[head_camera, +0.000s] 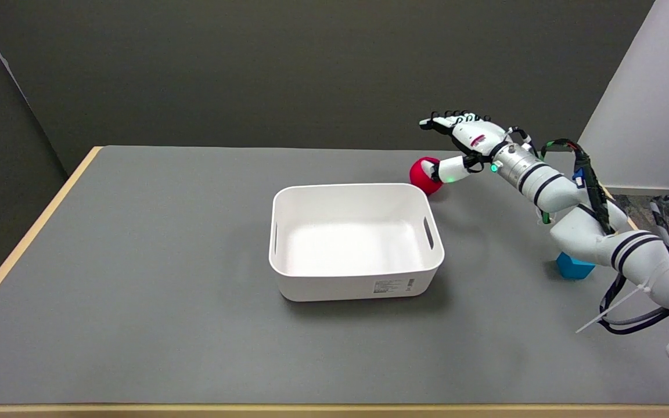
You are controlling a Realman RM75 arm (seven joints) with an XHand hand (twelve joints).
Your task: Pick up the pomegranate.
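The pomegranate (421,176), a round red fruit, lies on the grey table just behind the far right corner of the white bin. My right hand (462,142) hovers over it from the right, with the fingers stretched out flat above the fruit. The thumb (448,169) reaches down beside its right side and hides part of it. Nothing is held; the fingers stay spread apart. Whether the thumb touches the fruit cannot be told.
An empty white plastic bin (355,283) with handle slots stands in the middle of the table (137,261). A blue block (572,267) sits at the right, partly under my forearm. The table's wooden edge runs along the left and front.
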